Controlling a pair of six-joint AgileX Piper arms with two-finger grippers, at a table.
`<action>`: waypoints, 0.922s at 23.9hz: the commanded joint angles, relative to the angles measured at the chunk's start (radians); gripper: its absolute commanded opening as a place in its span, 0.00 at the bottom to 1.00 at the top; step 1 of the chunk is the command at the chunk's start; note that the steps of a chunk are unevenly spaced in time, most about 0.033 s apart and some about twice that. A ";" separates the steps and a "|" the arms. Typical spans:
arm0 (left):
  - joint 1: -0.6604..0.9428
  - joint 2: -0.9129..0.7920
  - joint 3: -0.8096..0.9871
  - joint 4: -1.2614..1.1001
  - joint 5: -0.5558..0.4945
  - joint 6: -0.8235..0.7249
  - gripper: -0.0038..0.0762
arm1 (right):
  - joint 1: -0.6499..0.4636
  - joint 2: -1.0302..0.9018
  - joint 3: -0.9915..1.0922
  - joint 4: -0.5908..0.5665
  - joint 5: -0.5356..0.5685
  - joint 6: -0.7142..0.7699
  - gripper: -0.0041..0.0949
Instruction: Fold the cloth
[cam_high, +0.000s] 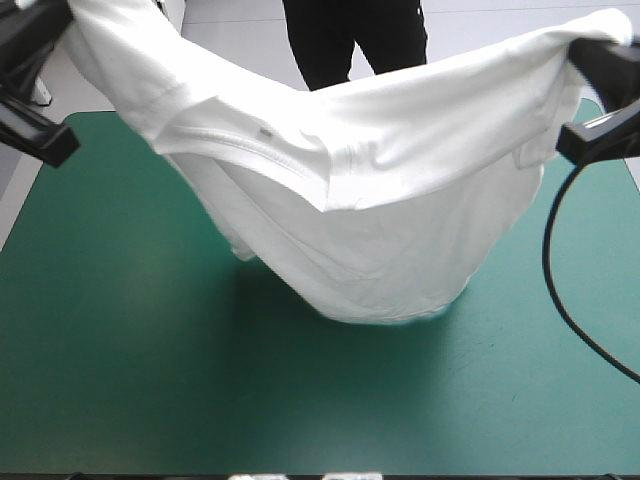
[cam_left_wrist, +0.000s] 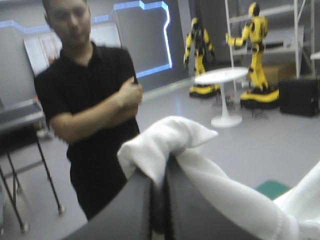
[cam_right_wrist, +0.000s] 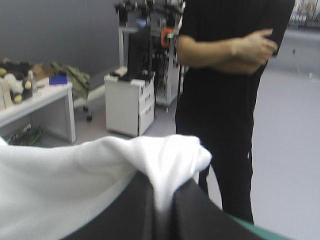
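Observation:
The white T-shirt (cam_high: 360, 190) hangs stretched between both raised arms and sags in a broad curve. Its lowest part hangs above the teal-green table (cam_high: 130, 360) near the middle. My left gripper (cam_left_wrist: 159, 172) is shut on the T-shirt, with a bunched corner (cam_left_wrist: 160, 142) poking out over the fingertips. My right gripper (cam_right_wrist: 162, 192) is likewise shut on the T-shirt, white cloth (cam_right_wrist: 55, 185) draping away to one side. In the high view the left gripper (cam_high: 62, 15) is at the top left corner and the right gripper (cam_high: 590, 50) at the top right, both largely in view, with only the fingertips covered by cloth.
The shirt casts a dark shadow on the cover (cam_high: 300, 330) beneath its sagging middle. Bare cover lies along the table's near edge (cam_high: 320, 440) and to both sides.

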 joint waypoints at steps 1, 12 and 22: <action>-0.001 -0.016 -0.111 -0.094 -0.140 0.042 0.04 | 0.002 -0.017 -0.105 0.021 -0.148 -0.033 0.02; -0.001 -0.070 -0.172 -0.118 -0.054 0.062 0.04 | 0.002 -0.087 -0.156 0.042 -0.123 -0.016 0.02; -0.001 -0.032 0.159 0.020 -0.029 -0.029 0.04 | 0.002 -0.068 0.163 0.007 -0.087 0.019 0.02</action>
